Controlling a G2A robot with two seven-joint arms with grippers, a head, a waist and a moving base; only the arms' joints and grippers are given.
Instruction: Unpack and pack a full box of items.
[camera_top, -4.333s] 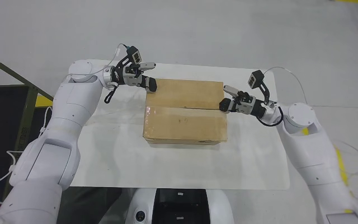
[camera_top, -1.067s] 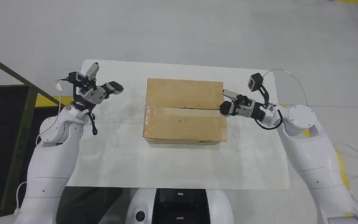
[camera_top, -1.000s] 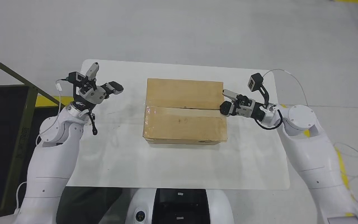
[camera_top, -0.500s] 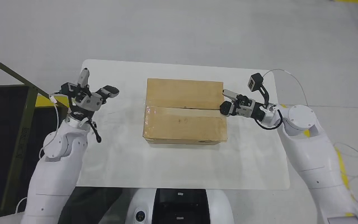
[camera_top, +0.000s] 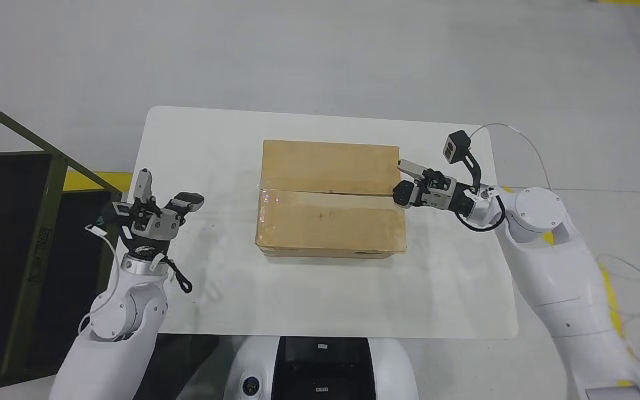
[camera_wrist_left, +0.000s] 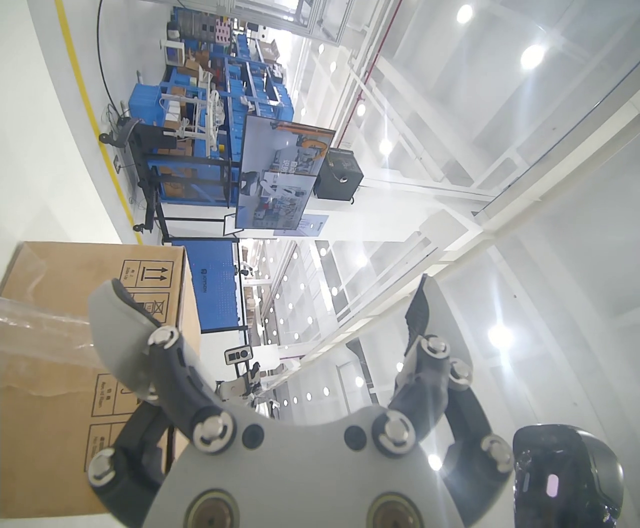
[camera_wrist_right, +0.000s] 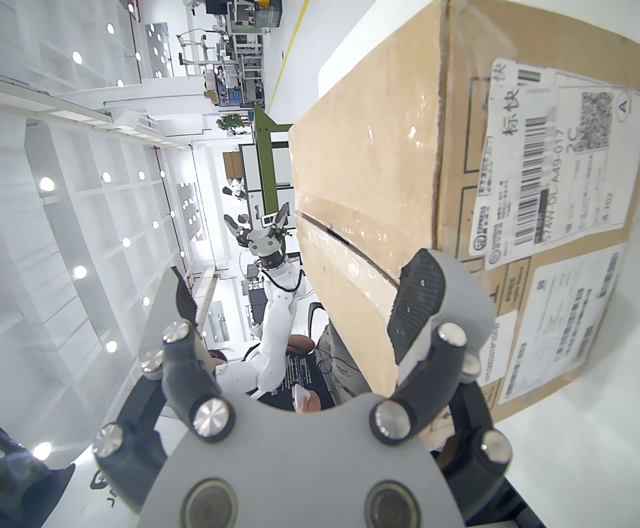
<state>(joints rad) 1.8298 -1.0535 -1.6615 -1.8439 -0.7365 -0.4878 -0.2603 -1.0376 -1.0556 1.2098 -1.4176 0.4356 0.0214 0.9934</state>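
Beside the box (camera_top: 330, 200), right claw (camera_top: 402, 178) apart — labels (camera_wrist_right: 550, 150) on that end, left claw (camera_top: 167, 192) apart, distant.

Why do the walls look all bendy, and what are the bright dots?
Left wrist view: the wide lens curves the straight beams, and the ceiling lamps flare as bright spots. Right wrist view: the box edges bow too, with small glints on its tape. Top view: even light on the table, no bright spots, lines nearly straight.

The left claw (camera_top: 166, 192) tilts upward, spread; the right claw (camera_top: 404, 179) gapes too.
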